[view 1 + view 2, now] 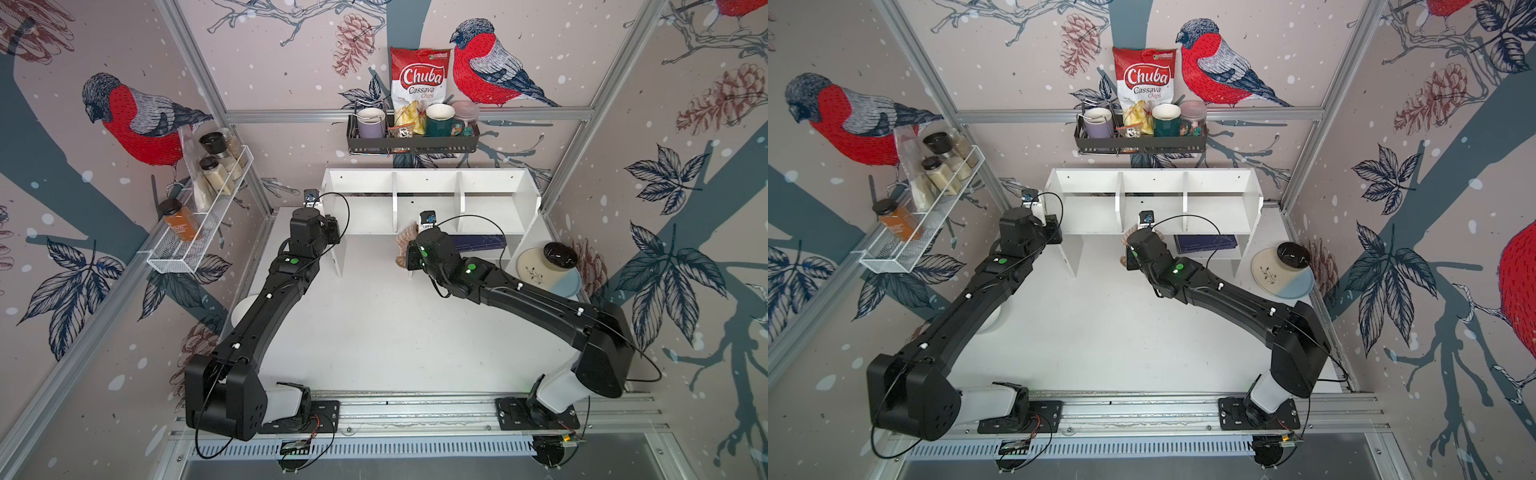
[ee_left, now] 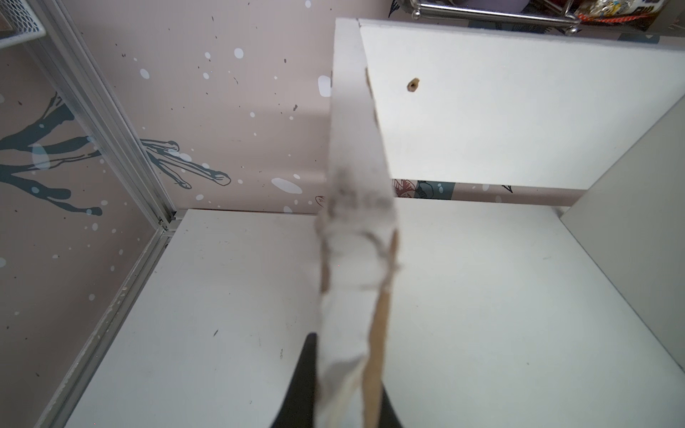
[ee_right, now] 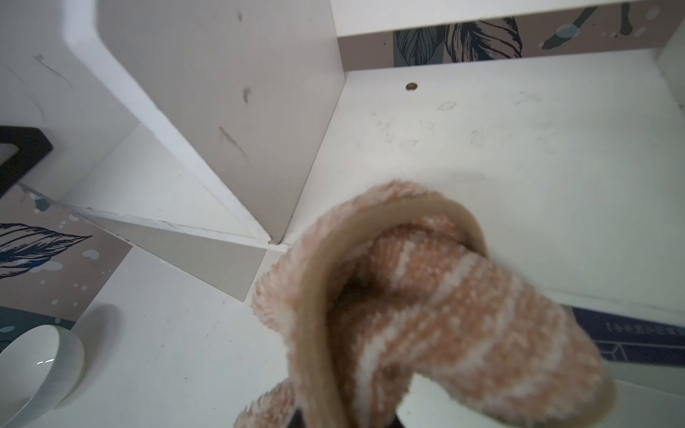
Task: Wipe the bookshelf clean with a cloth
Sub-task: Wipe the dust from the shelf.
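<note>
The white bookshelf stands against the back wall. My left gripper is shut on the front edge of its left side panel, which runs up between the two black fingers; in a top view that gripper sits at the panel's front. My right gripper is shut on the tan-beige striped cloth, which bunches over the fingers and hides most of them. In both top views the cloth hangs at the front of the shelf, below the left divider.
A dark blue book lies on the lower shelf. Plates with a black bowl sit at the right. A white bowl stands under the left arm. A black wall rack and a wire rack hang above.
</note>
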Robot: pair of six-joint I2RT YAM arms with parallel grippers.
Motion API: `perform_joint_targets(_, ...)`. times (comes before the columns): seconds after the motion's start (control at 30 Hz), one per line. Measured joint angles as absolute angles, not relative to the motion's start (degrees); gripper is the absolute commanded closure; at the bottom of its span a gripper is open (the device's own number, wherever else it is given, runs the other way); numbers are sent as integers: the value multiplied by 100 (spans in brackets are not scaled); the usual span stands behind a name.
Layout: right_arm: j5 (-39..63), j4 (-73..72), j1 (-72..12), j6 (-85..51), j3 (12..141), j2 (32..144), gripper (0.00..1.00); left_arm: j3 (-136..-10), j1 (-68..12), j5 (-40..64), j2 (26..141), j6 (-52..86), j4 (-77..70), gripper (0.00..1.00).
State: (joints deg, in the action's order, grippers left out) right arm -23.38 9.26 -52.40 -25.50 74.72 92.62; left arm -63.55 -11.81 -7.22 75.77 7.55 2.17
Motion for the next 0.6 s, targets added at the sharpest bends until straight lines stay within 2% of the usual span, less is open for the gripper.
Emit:
perform_joint_targets(0.37, -1828, 200, -4969, -3037, 6453, 10178, 100, -6340, -1181, -718, 7572, 753, 202, 100)
perform_joint_targets(0.6, -1535, -148, -4278, -3299, 5682, 9859, 100, -6333, -1181, -714, 7561, 751, 202, 100)
